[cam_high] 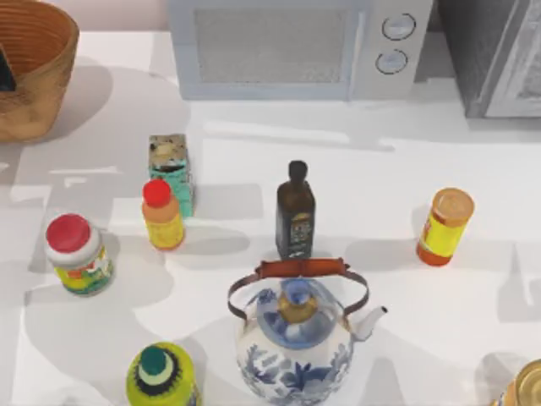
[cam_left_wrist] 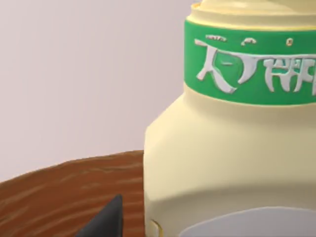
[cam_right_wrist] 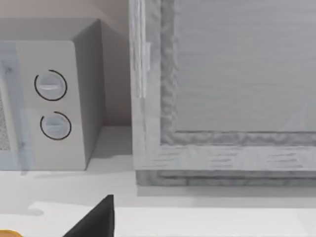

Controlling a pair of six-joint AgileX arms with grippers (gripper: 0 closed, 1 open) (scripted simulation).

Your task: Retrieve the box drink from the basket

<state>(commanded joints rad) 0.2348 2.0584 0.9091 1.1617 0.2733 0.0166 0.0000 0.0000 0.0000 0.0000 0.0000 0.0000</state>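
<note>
Basket (cam_high: 34,80): tan, ribbed, at the table's (cam_high: 372,169) far left corner, cut off by the top view's edge, with a dark shape at its left rim. In the left wrist view, close up: a cream bottle (cam_left_wrist: 232,163) with a green band, upright against a brown ribbed surface, left gripper (cam_left_wrist: 106,219) low beside it; jaw state impossible to tell. No box-shaped drink made out inside the basket. Out on the table, well apart from the basket: a teal carton (cam_high: 172,167), upright, just behind a red-capped orange bottle (cam_high: 162,216). Left of those, a red-lidded white jar (cam_high: 76,254). At mid-table, a dark bottle (cam_high: 295,211); in front of it, a blue-and-white teapot (cam_high: 296,347) with a brown handle. At the near edge, left of the teapot, a yellow-green bottle (cam_high: 161,376). To the right, an orange jar (cam_high: 444,227), upright. Along the back, a microwave (cam_high: 287,46), and right of it a grey cabinet (cam_high: 499,59). Right gripper (cam_right_wrist: 96,219): over the white tabletop, facing the microwave's knobs and the cabinet front; whether its jaws stand apart or closed cannot be told either.
</note>
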